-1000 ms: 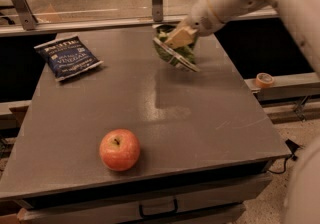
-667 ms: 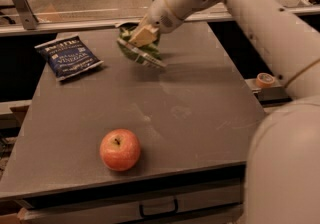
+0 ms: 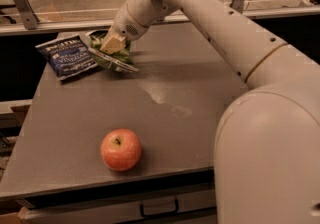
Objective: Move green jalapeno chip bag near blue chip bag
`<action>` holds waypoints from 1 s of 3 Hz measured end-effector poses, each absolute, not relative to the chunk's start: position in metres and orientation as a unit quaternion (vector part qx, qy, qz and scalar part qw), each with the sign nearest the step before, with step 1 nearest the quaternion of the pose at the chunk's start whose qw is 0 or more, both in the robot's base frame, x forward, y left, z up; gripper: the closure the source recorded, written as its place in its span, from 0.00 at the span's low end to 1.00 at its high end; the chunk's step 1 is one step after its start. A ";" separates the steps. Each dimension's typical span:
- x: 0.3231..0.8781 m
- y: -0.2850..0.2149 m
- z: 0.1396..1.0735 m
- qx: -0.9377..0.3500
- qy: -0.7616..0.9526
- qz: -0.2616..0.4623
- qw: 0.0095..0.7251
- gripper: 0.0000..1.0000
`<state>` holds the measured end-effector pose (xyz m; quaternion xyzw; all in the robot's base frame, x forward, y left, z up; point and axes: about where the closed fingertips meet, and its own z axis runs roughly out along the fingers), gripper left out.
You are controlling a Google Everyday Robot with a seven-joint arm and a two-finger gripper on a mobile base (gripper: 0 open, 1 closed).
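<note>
Near edge: the table (image 3: pixel 70 118) ends at its front lip, well short of the jaws and on the camera's side of them; nothing in the carry needs to go that way.
Apple: the apple (image 3: pixel 120 149) sits alone toward that front lip, well apart from the jaws and out of their path.
Open room: the bare table between the apple and the jaws gives plenty of space to set down.
Jaws: opening to release the green jalapeno chip bag (image 3: pixel 116 60) from above at the far left part of the table.
Green bag: it hangs tilted under the jaws, its low edge at or just above the table; I cannot tell whether it touches.
Blue bag: the blue chip bag (image 3: pixel 65 57) lies flat just to the camera-left of the jaws; the two bags look close to touching or slightly overlapping.
Step in hand: by my reading, the release, with the green bag already brought beside the blue one.
Next move: likely finish the release, then lift straight up so neither bag is dragged.
Left edge: the table's side edge runs just past the blue bag, so any further push that way risks nudging it off.
Far edge: a rail with an upright post (image 3: pixel 22 5) lies just beyond the jaws, leaving little room behind them.
</note>
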<state>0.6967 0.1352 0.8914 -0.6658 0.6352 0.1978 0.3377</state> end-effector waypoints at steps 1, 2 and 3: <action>0.708 0.141 0.879 -0.671 0.636 0.177 0.337 0.59; 0.722 0.134 0.876 -0.668 0.641 0.156 0.345 0.35; 0.725 0.132 0.884 -0.667 0.636 0.156 0.355 0.12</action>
